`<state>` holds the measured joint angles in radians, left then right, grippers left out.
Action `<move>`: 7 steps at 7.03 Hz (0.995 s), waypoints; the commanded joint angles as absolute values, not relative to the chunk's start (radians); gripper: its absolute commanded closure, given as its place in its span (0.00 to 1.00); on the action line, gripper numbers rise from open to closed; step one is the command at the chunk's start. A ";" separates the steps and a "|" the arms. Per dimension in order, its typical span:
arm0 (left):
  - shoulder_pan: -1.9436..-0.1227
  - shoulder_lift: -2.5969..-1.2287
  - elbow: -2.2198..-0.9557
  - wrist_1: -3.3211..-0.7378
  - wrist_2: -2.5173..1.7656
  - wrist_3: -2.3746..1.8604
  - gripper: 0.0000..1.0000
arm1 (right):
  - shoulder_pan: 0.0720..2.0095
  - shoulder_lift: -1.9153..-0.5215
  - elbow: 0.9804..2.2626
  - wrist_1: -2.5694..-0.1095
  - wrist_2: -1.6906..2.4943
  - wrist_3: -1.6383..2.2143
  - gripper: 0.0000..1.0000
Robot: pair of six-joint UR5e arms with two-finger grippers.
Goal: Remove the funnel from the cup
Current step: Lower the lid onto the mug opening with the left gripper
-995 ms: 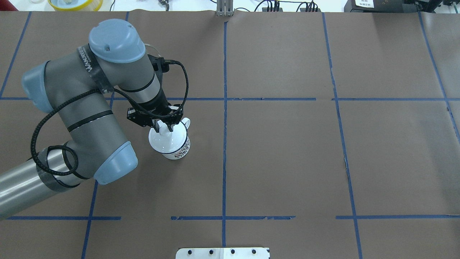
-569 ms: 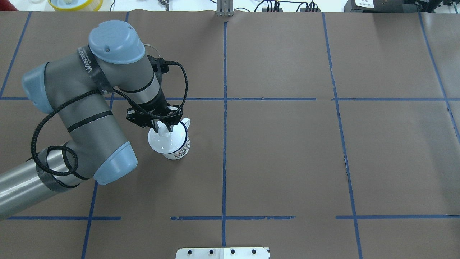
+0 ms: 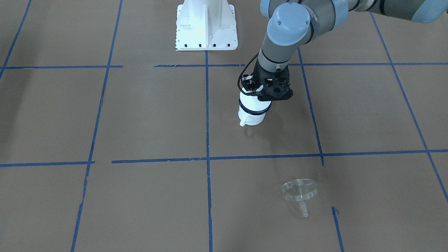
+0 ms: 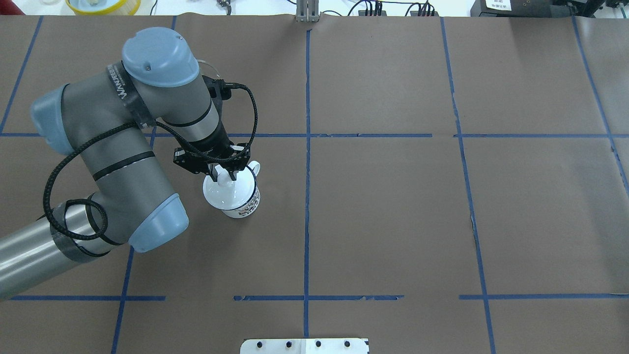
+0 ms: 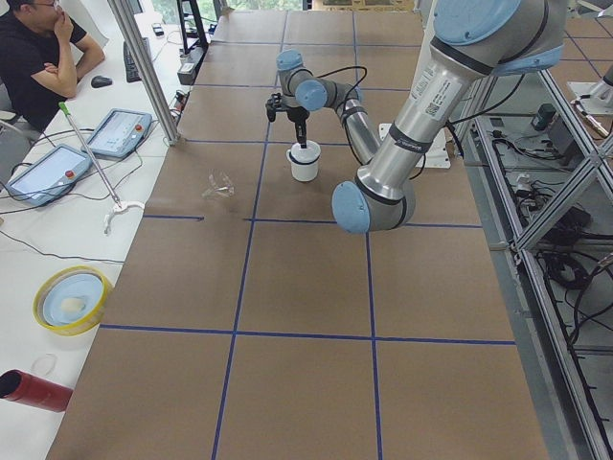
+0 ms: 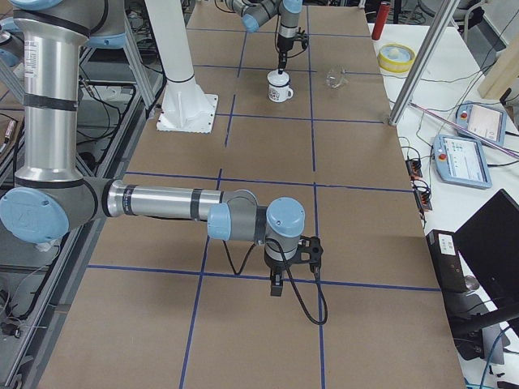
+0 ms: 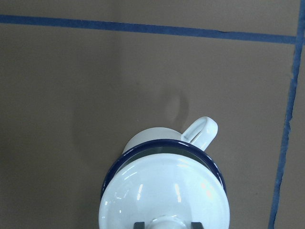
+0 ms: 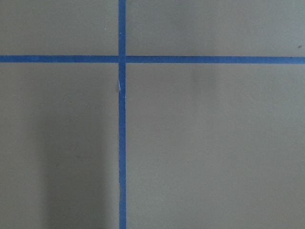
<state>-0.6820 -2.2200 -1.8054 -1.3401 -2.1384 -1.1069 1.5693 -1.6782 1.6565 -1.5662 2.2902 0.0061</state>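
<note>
The cup (image 4: 244, 207) is a white mug with a dark blue rim; it stands upright left of the table's centre and also shows in the front view (image 3: 252, 117). A white domed lid (image 4: 223, 191) covers it. My left gripper (image 4: 224, 173) points down and is shut on the lid's knob; the wrist view shows the lid (image 7: 164, 191) over the blue rim and a finger on each side of the knob. The clear funnel (image 3: 299, 191) lies on the table, apart from the cup, on the operators' side. My right gripper (image 6: 276, 288) hangs far away; I cannot tell whether it is open.
The white robot base (image 3: 206, 24) stands at the robot's side of the table. A metal post (image 5: 144, 72) and a yellow dish (image 5: 69, 299) are beyond the table's far edge, where an operator (image 5: 38, 57) sits. Blue tape lines cross the brown table.
The left gripper with the lid stayed still. The cup has not moved.
</note>
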 commanded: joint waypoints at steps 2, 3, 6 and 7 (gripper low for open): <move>-0.681 -2.221 -1.799 -1.341 -2.138 -1.108 0.00 | 1.569 -1.678 1.657 -1.566 2.290 0.006 0.00; -0.681 -2.221 -1.801 -1.341 -2.138 -1.112 0.00 | 1.569 -1.678 1.657 -1.566 2.290 0.006 0.00; -0.681 -2.221 -1.804 -1.348 -2.138 -1.112 0.00 | 1.569 -1.678 1.657 -1.566 2.290 0.006 0.00; -0.681 -2.218 -1.801 -1.351 -2.140 -1.111 0.00 | 1.569 -1.678 1.657 -1.566 2.290 0.006 0.00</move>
